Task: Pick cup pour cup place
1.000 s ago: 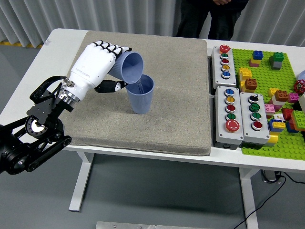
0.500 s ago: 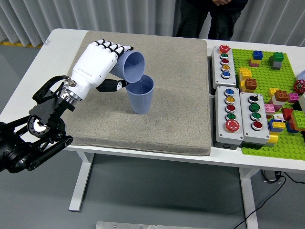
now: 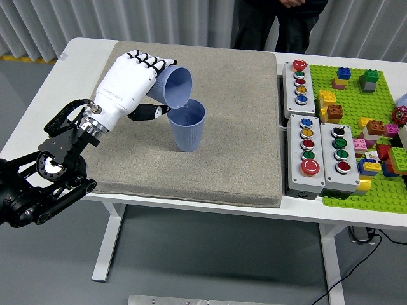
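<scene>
One hand works here: the left hand [image 3: 130, 82], fingers wrapped round a tilted blue cup [image 3: 170, 87], holds its mouth just above the upright cup [image 3: 187, 124] on the grey mat [image 3: 241, 127], where a careless return swing could topple that receiver.

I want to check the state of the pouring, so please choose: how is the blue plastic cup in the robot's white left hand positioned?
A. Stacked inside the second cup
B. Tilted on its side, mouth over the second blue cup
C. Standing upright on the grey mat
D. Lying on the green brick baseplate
B: the left hand holds the blue plastic cup tipped sideways, its mouth just above the rim of the upright second blue cup on the grey mat.
</scene>
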